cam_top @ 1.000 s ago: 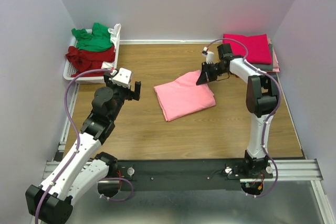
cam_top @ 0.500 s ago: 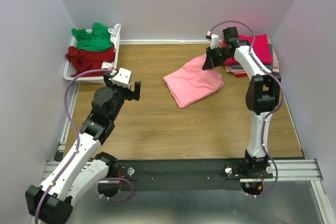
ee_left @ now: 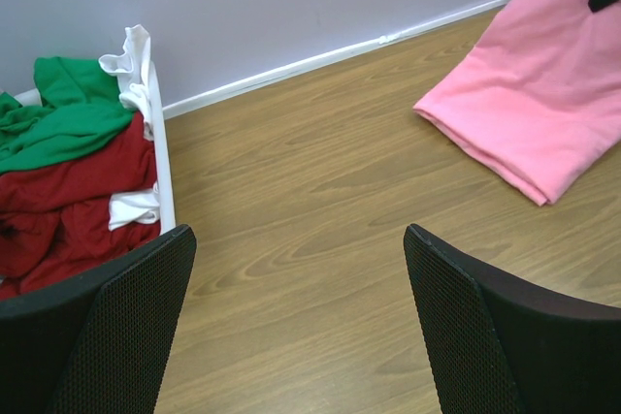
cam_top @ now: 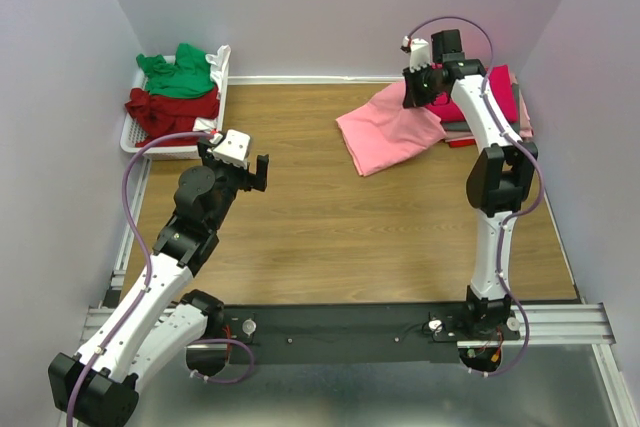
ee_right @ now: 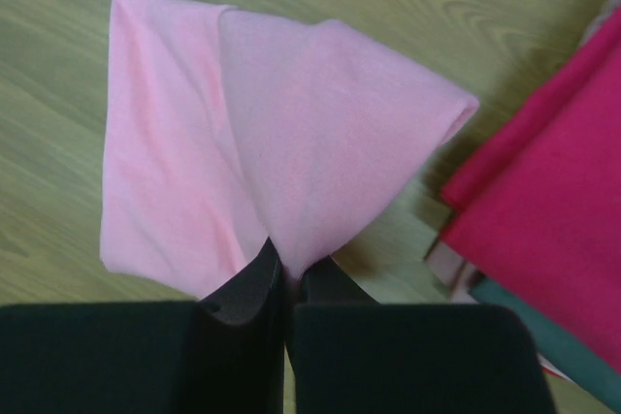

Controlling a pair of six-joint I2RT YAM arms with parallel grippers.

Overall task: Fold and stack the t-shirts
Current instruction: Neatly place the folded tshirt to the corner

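Right pincer (cam_top: 414,97) clenched on edge of folded pink t-shirt (cam_top: 388,133), beside magenta t-shirt (cam_top: 497,90) at far right corner of worktop (cam_top: 300,247). Left pincer (cam_top: 243,172) released, jaws wide, near left edge.

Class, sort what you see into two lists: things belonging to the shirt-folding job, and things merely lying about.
Job: pink t-shirt, pinched by right end effector; magenta t-shirt; green t-shirt; dark red t-shirt.
Lying about: white basket; table.

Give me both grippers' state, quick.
Left gripper: open, holding nothing.
Right gripper: shut on the pink t-shirt.
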